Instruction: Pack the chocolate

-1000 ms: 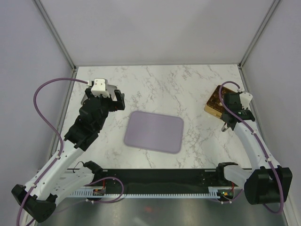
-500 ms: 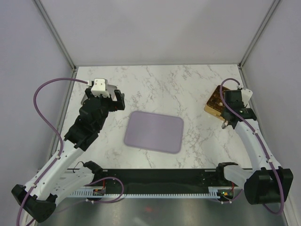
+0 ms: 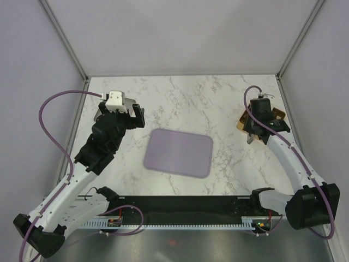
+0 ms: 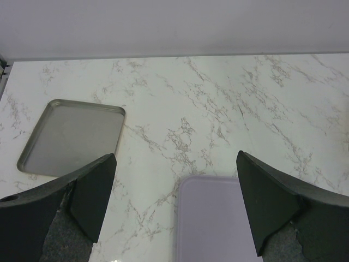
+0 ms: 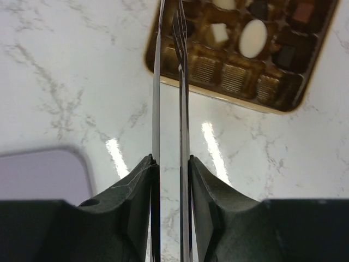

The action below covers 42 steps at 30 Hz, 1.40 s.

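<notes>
**Right pincer grips tongs over the gold box; left pincer stands wide**

In the right wrist view, the right pincer [image 5: 170,164] sits at the bottom centre of the frame. Its two black fingers are pressed against the outer sides of a pair of thin metal tongs [image 5: 181,109]. The blades run straight up the frame, narrow and almost parallel, and their tips reach over the left end of a gold box [image 5: 237,76] in the upper right. Whether the tips touch the box cannot be told.

The chocolate [image 5: 253,38] lies inside that box. A cream-white oval and a small white square sit near the top centre of the frame, with dark brown and mid brown pieces toward the upper right. Each piece has its own compartment. The row of the box nearest the camera shows only ribbed gold cups.

From above, the box lies at the right side of the marble counter [image 3: 218,103], partly hidden under the right arm. A lilac tray [image 3: 178,153] lies flat in the middle of the counter, well apart from the box.

The left pincer [image 4: 175,155] stands wide, with nothing between its fingers, above the counter at the left. A grey metal tray [image 4: 71,136] lies flat at the left of its wrist view.
</notes>
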### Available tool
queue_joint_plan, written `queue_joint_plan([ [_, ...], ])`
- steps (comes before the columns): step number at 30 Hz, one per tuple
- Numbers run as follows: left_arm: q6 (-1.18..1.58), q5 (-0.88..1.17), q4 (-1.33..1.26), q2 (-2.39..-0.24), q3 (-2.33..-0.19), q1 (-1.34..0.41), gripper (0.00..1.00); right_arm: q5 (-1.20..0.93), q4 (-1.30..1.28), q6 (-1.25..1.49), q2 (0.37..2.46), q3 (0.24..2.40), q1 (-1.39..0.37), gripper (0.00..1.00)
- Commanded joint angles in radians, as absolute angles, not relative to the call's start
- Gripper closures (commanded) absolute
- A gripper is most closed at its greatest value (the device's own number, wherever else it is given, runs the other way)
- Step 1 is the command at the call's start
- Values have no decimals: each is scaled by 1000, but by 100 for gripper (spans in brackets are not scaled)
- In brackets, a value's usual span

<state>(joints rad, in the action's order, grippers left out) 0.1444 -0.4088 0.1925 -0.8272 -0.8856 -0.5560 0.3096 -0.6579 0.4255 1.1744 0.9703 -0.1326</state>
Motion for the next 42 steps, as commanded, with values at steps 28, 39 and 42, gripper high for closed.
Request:
queue_joint_plan([
  [28, 115, -428, 170, -825, -907, -555, 0, 278, -196, 233, 1887, 1433, -360, 52],
  [39, 118, -420, 172, -842, -905, -555, 0, 307, -111, 242, 2057, 1462, -361, 44],
  [42, 115, -425, 172, -850, -908, -555, 0, 302, -95, 236, 2068, 1465, -364, 40],
])
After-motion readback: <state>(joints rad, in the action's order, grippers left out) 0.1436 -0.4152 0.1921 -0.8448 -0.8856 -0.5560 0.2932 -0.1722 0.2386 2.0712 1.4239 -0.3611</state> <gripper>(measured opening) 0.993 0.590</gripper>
